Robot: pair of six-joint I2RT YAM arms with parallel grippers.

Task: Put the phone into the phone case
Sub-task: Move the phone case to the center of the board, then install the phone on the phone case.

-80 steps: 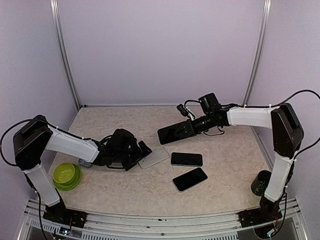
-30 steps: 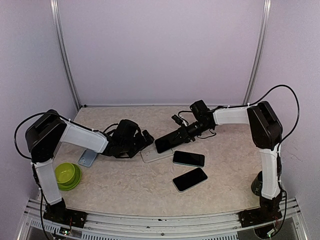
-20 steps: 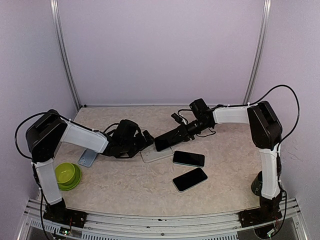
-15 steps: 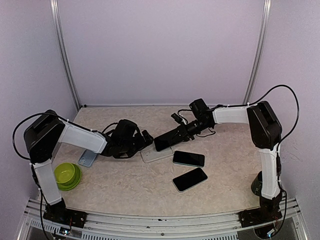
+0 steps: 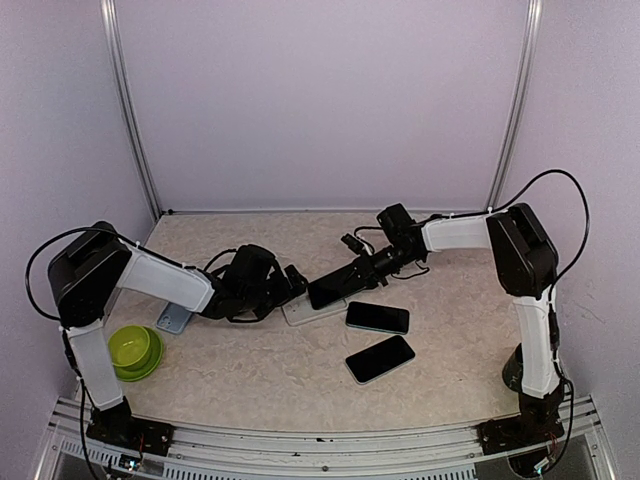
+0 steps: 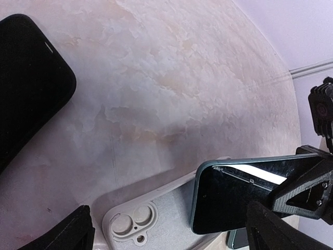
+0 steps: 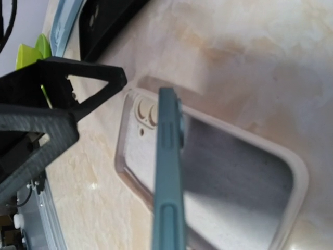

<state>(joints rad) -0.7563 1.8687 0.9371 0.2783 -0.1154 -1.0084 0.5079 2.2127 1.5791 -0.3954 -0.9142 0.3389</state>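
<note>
- Marbled table [image 5: 250, 385] fills the lower frame.
- Right gripper [image 5: 352, 271], at centre, is clamped on the phone's end.
- Left gripper [image 5: 290, 282], left of centre, has its fingers spread wide.
- Pale phone case [image 5: 303, 313] lies flat at centre.
- Phone [image 5: 326, 291] is tilted over the case.

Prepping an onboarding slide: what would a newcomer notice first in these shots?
The right claw, shut on a dark phone, holds it tilted over the pale phone case lying mid-table. The left claw stands open at the case's camera end. Two spare phones lie flat right of the case, a green bowl at the left edge.
</note>
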